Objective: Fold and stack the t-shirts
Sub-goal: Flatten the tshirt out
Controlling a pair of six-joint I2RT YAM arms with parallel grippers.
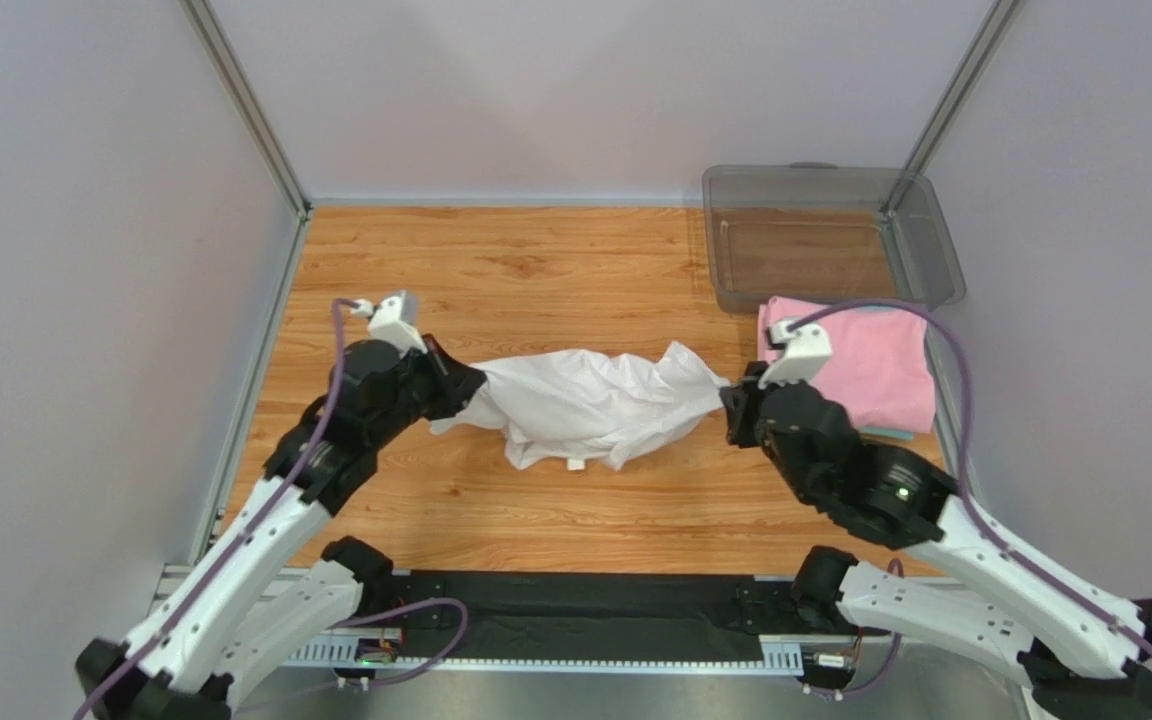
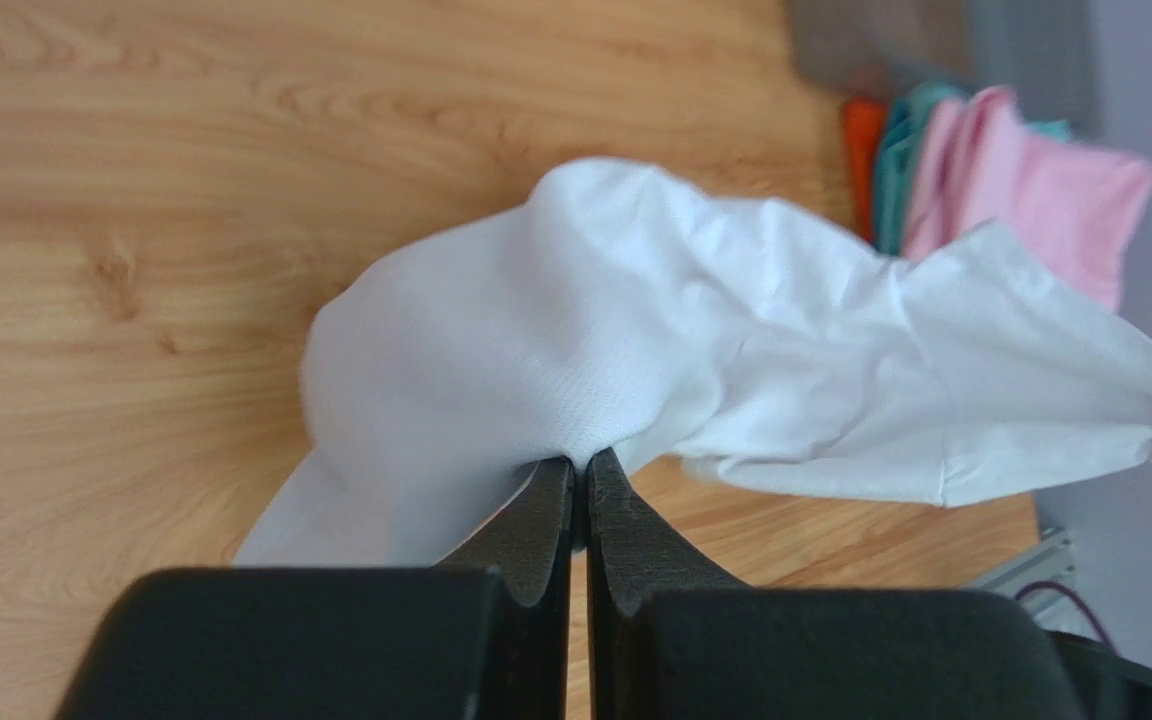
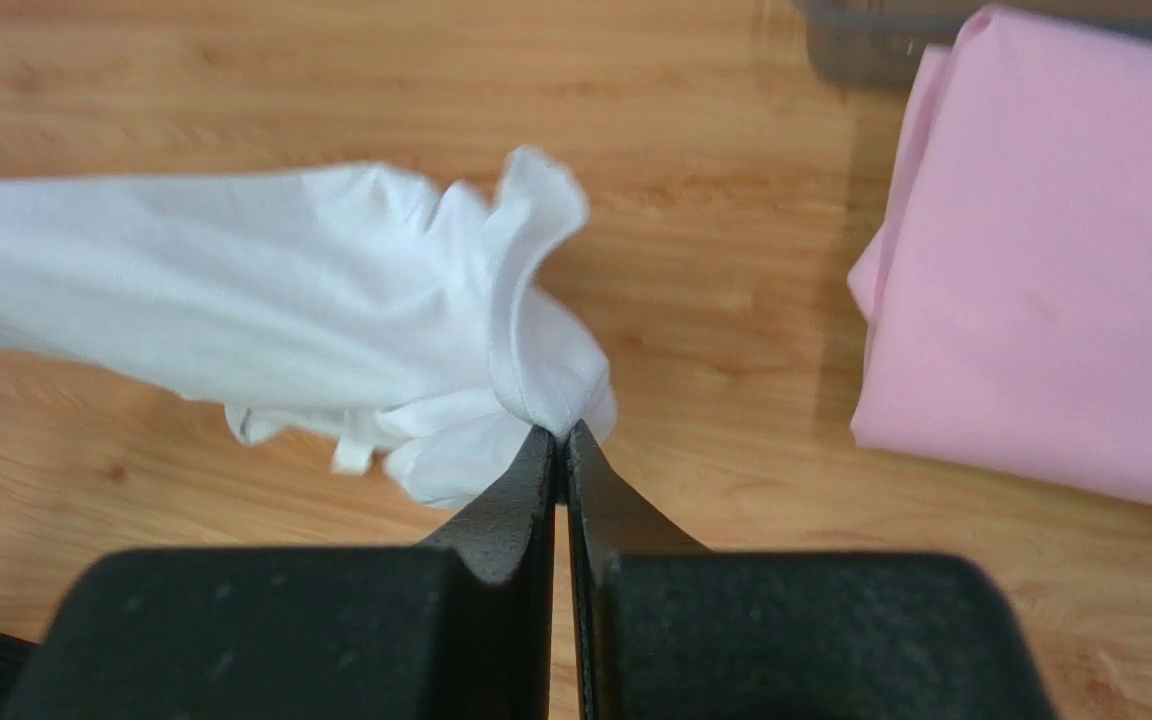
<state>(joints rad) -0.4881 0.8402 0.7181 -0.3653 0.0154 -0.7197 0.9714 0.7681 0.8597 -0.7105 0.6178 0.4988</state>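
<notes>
- The white tee (image 1: 597, 402) hangs bunched at frame centre, strung between both grippers, with its middle sagging onto the table (image 1: 537, 255)
- Each grip looks like a small pinch of cloth at the very tips, so a hard pull apart could slip one end free and drop the tee in a heap
- The tee is crumpled, and I cannot tell which edges are pinched; if they are not matching corners, it may spread out twisted and fold crooked
- The pink tee (image 1: 860, 360) lies folded at right of centre, on a teal tee (image 2: 898, 165) that shows only an edge; the right arm is just beside this stack, and a swing toward the right could shove it askew
- Left gripper (image 1: 455, 383): jaws together, clamped on the white tee's left end; the arm rises from the lower left, elbow bent, wrist aimed right
- Right gripper (image 1: 732, 402): jaws together, clamped on the tee's right end; the arm comes from the lower right, wrist aimed left
- The clear bin (image 1: 823, 177) sits at the upper right, apart from both arms
</notes>
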